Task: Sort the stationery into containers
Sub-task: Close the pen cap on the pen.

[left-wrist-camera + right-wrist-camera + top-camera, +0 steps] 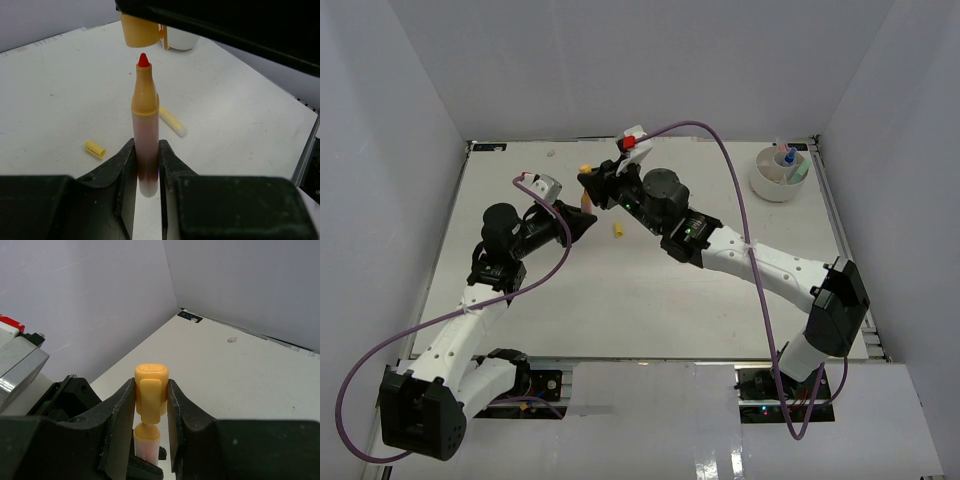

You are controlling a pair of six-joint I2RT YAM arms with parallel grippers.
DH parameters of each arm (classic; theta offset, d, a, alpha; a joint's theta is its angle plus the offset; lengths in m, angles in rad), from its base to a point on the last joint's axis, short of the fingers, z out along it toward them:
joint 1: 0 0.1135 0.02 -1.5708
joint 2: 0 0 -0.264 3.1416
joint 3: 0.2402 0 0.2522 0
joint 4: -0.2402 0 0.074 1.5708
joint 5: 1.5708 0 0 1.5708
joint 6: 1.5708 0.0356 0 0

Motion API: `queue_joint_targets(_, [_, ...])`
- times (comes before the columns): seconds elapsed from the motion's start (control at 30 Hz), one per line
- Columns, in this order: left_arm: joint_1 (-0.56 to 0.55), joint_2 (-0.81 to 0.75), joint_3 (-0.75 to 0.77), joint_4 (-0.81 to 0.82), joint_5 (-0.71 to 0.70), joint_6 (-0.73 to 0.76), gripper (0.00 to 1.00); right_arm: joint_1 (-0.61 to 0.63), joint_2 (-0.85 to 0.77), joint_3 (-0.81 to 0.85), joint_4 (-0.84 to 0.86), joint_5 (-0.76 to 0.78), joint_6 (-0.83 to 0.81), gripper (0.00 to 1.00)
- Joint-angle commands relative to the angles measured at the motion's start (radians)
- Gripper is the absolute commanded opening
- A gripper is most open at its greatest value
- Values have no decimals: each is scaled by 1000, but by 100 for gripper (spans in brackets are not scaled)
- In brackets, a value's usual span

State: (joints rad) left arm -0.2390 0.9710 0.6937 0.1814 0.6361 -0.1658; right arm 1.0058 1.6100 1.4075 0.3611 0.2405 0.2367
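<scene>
Orange marker [144, 135] stands clamped by its lower barrel in the left gripper [147, 165], its long axis running upright, crosswise to the jaws, red tip bare and pointing at its cap. That orange cap [151, 390] is pinched in the jaws of the right gripper [150, 410], in line with the tip and just apart from it, open end toward the marker. In my judgement the coming move is to press cap and tip together along this shared axis. Both arms meet over the far left of the desk [650, 310]. Two small yellow pieces [95, 148] [172, 121] lie on the desk beyond. The white tub [778, 180], already holding some items, sits well apart at the far right corner. No brand, label or writing is readable.
</scene>
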Motion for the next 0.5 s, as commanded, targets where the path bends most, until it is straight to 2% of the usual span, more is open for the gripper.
queue_joint_targets(0.0, [-3,-32,-11,23,-3,-5,28,11,-4,-5,45,3,19,8])
queue_joint_targets(0.47, [-3,-35,-10,23,-12,-8,28,20,-12,-28,25,-10,35,8])
